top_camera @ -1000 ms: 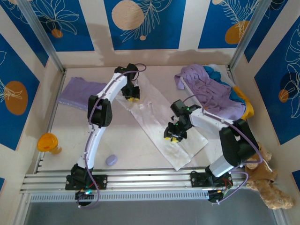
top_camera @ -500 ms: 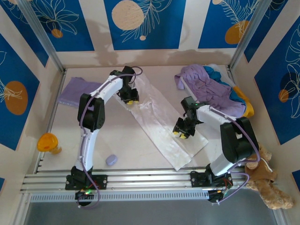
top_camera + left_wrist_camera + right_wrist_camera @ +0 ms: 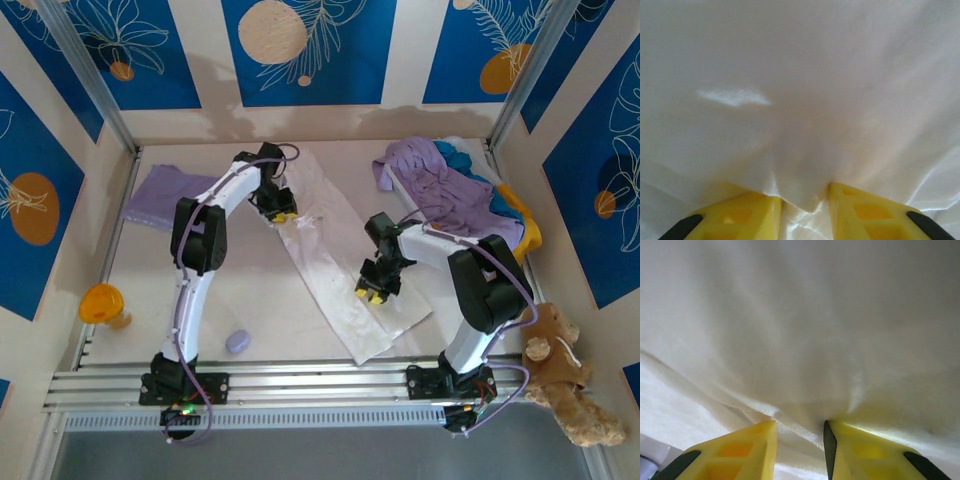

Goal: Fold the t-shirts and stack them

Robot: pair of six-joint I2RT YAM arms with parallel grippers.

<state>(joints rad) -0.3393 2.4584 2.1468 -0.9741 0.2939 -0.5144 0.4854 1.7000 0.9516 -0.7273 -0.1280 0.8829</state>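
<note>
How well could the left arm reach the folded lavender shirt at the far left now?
Probably yes, once it lifts off: the left gripper presses on the white shirt, and the lavender shirt lies nearby with bare table between.

Folded into a long diagonal strip mid-tabletop: white cloth t-shirt (image 3: 325, 268); far left, flat folded lavender t-shirt (image 3: 165, 195); far right, crumpled heap of lavender, teal and yellow-orange t-shirts (image 3: 450, 195).

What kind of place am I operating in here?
Probably a lab test cell: a table boxed in by blue printed panels, an aluminium mounting rail, t-shirts heaped in a corner.
</note>
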